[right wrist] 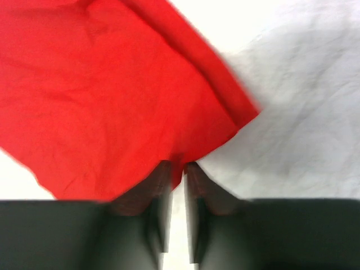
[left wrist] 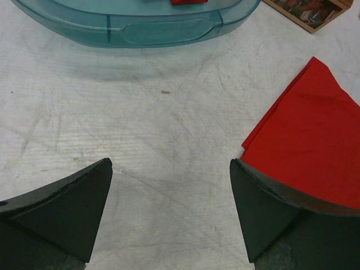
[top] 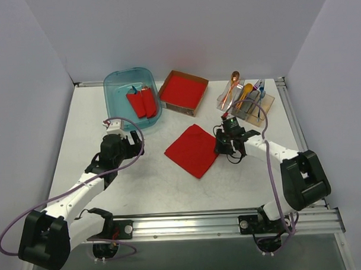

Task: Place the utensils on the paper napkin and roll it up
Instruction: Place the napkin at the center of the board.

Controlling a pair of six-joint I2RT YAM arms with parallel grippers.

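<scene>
Right hand (right wrist: pixel 184 166) sits low at the right corner of the paper napkin (top: pixel 193 149). Its fingers are almost together with a thin slit between them, and whether they pinch the paper I can't make out. Left hand (left wrist: pixel 170 163) is spread wide, holding nothing, over the tabletop (top: pixel 140 184) just left of the napkin's edge. The utensils (top: pixel 245 96) stand at the back right, well apart from the napkin.
</scene>
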